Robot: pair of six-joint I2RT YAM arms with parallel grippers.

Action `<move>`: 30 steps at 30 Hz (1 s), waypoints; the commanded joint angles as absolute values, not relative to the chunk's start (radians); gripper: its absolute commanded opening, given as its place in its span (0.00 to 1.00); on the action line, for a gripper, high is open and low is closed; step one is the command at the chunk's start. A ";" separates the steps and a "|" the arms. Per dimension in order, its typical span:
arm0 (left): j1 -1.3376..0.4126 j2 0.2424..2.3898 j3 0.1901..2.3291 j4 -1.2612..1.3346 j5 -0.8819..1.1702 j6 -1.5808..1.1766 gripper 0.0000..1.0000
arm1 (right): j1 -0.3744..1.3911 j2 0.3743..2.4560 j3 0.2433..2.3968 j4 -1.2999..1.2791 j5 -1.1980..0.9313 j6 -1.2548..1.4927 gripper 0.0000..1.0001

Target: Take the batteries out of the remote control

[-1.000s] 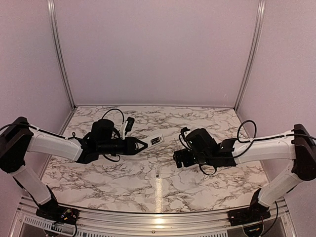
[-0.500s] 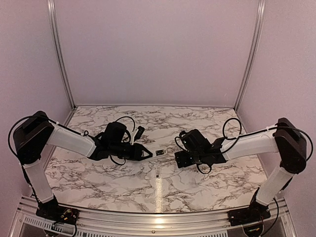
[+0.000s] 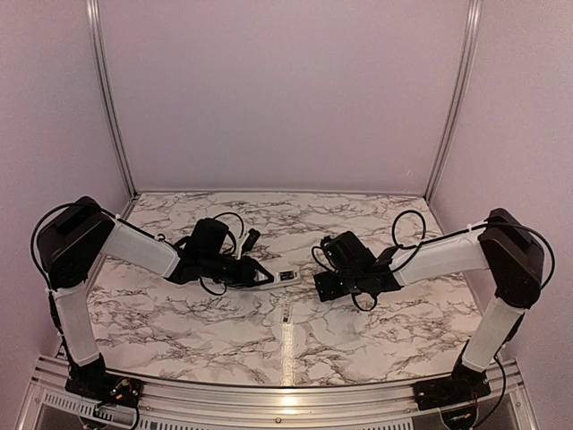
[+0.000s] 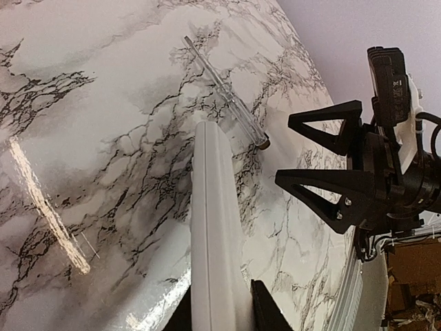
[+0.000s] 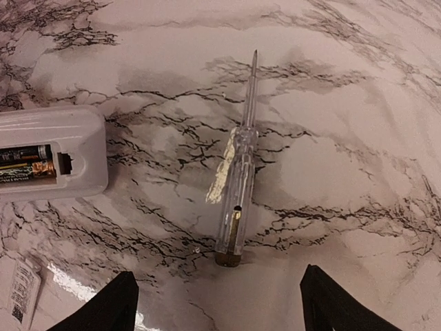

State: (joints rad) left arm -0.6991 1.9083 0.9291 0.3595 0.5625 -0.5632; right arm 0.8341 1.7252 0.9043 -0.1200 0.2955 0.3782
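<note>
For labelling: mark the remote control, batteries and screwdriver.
remote control [image 5: 77, 134], right wrist view, white end casing.
batteries [image 5: 24, 154], right wrist view, upper cell in recess.
screwdriver [image 5: 238, 200], right wrist view, clear handle.

A marble-patterned tabletop [image 3: 224, 331] fills the lower frame. Plain lilac walls [image 3: 286, 90] rise behind, edged by aluminium rails [image 3: 106, 98]. Glare [image 3: 286, 345] streaks lower centre.

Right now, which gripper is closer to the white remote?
Left. The left gripper is clamped on one end of the remote. The right gripper is open, apart from the remote, near a screwdriver.
</note>
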 commanded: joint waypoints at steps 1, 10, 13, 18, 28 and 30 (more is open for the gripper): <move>-0.689 1.946 0.957 0.293 0.560 -0.529 0.00 | 0.820 1.762 0.956 -0.100 0.287 0.355 0.77; -0.643 2.001 0.978 0.251 0.549 -0.523 0.16 | 0.803 1.843 1.008 -0.095 0.285 0.336 0.63; -0.631 2.024 0.990 0.245 0.548 -0.521 0.21 | 0.799 1.866 1.019 -0.093 0.287 0.331 0.59; -0.621 2.049 1.005 0.227 0.536 -0.507 0.28 | 0.798 1.892 1.033 -0.092 0.288 0.327 0.53; -0.588 2.066 0.995 0.245 0.510 -0.516 0.51 | 0.796 1.920 1.039 -0.098 0.299 0.329 0.42; -0.588 2.063 0.993 0.245 0.503 -0.514 0.58 | 0.796 1.922 1.037 -0.098 0.299 0.330 0.41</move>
